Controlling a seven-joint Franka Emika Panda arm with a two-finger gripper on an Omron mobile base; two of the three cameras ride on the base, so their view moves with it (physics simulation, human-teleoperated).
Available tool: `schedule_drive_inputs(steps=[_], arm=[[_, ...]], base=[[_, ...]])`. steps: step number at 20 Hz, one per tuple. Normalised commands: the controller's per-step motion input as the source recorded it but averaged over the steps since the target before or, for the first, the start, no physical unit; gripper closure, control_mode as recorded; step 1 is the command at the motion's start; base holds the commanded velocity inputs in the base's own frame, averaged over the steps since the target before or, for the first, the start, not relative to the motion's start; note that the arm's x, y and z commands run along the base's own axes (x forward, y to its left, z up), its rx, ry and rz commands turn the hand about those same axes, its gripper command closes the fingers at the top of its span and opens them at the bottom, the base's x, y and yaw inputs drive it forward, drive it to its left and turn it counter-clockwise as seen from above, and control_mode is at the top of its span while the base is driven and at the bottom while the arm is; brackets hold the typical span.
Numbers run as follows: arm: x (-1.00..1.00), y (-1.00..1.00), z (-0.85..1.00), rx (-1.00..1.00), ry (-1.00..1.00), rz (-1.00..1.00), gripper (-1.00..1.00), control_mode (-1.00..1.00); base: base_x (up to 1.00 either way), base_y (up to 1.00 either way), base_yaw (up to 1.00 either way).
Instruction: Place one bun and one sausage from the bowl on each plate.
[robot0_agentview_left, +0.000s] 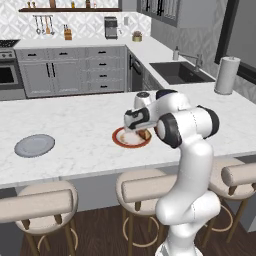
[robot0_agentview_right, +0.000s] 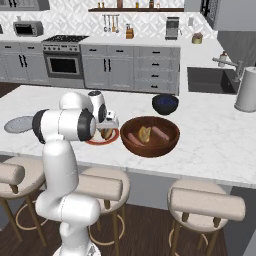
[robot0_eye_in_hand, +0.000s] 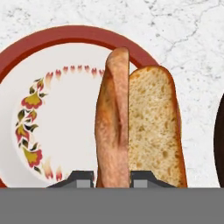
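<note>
Bun (robot0_eye_in_hand: 140, 131), a golden split roll with crumb face showing, stands on edge clamped in the gripper (robot0_eye_in_hand: 112, 179) over the cream, red-rimmed plate (robot0_eye_in_hand: 65, 39). Wooden bowl (robot0_agentview_right: 150, 136) beside it holds sausages (robot0_agentview_right: 161, 133) and another bun.

Flat, even rendered lighting all over, nothing looking dim or blown out

Light is spreading evenly over the marble countertop (robot0_agentview_left: 75, 130), leaving only faint soft shadows under things. The white arm (robot0_agentview_left: 187, 150) is catching mild shading on its underside, with no hard glare. Both base views are looking a bit soft and pixelated; in the hand view the bun (robot0_eye_in_hand: 151, 127) is showing blocky, smeared texture up close.
</note>
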Motion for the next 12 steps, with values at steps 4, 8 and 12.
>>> schedule_drive_inputs(steps=[4, 8, 12], arm=[[0.27, 0.1, -0.23, -0.02, 0.0, 0.0, 1.0, -1.0], [0.07, 0.04, -0.06, 0.0, 0.0, 0.0, 1.0, -1.0], [0.0, 0.0, 0.0, 0.0, 0.0, 0.0, -1.0, -1.0]], base=[[0.0, 0.0, 0.0], [0.0, 0.0, 0.0], [0.0, 0.0, 0.0]])
